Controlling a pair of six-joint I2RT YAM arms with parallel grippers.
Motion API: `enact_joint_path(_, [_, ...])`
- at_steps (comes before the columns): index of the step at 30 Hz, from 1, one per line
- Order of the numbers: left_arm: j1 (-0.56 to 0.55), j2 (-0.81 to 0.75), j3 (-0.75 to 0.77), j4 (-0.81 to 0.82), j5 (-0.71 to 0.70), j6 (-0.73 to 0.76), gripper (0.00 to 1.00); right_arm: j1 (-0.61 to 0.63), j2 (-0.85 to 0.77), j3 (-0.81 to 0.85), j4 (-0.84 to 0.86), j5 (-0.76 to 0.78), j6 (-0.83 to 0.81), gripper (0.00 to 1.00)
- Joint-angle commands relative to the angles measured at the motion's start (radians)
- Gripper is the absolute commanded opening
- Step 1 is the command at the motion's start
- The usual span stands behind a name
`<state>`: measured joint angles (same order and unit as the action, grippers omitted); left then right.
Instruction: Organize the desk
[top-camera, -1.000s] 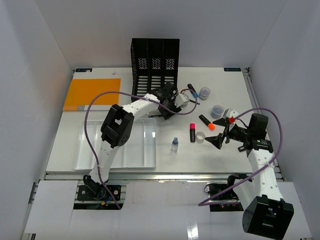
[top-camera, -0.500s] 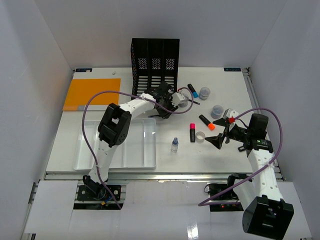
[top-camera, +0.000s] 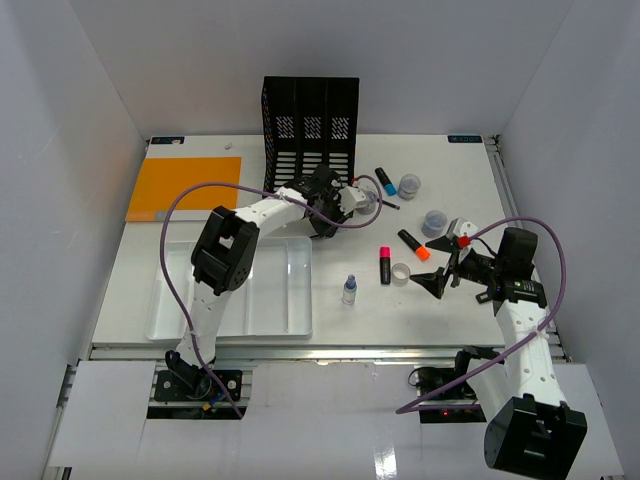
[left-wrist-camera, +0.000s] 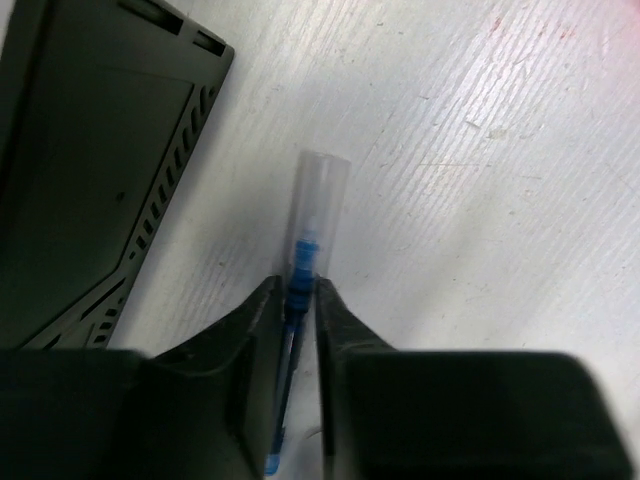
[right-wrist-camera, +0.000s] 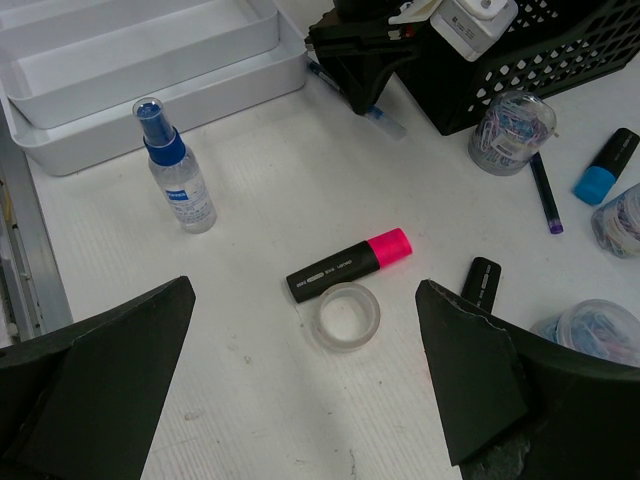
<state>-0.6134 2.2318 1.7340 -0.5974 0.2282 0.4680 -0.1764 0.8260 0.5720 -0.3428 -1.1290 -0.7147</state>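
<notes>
Nearest to my bases, my right tool (top-camera: 437, 283) hung over the desk (top-camera: 470, 180) with its jaws spread wide and nothing between them. In its wrist view, a roll of clear tape (right-wrist-camera: 348, 315) lay flat between the two fingers, just touching a pink highlighter (right-wrist-camera: 350, 265) beyond it. To the left of those, a small spray bottle (right-wrist-camera: 178, 170) with a blue top stood upright, near the corner of the white compartment tray (right-wrist-camera: 150, 110) but apart from it. To the right, an orange-capped highlighter (top-camera: 413, 244) lay near the pink one.

Farther out, my left tool (left-wrist-camera: 298, 290) was closed on a blue pen (left-wrist-camera: 315, 215), pinched between the two fingertips with its clear cap pointing away from me. The cap looked to be on the desk or just above it; the wrist view was too flat for me to tell which. The pen sat just beside the foot of the black file organizer (top-camera: 310, 120), which stood upright at the back of the desk.

Right of that tool, a clear jar of paper clips (right-wrist-camera: 510, 118) stood close to the organizer, with a thin purple pen (right-wrist-camera: 545, 190) lying beside it and a blue highlighter (right-wrist-camera: 605, 170) a little farther right. At the far left corner, an orange folder (top-camera: 185, 188) lay flat, only a small gap from the organizer and the white tray.
</notes>
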Motion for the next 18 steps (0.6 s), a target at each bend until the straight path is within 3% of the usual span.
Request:
enact_joint_path(1, [0.012, 0.045, -0.03, -0.133, -0.03, -0.018, 0.2, -0.005, -0.015, -0.003, -0.002, -0.028, -0.003, 0.98])
enact_joint_path(3, [0.009, 0.053, -0.011, -0.131, -0.044, -0.04, 0.09, -0.005, -0.016, -0.003, -0.001, -0.028, -0.003, 0.98])
enact_joint_path(8, [-0.002, 0.081, 0.073, -0.123, -0.051, -0.066, 0.01, -0.007, -0.017, -0.003, -0.001, -0.026, -0.002, 0.98])
enact_joint_path(18, [-0.036, 0.006, 0.151, -0.083, 0.018, -0.109, 0.0, -0.01, -0.025, -0.002, -0.002, -0.026, -0.002, 0.98])
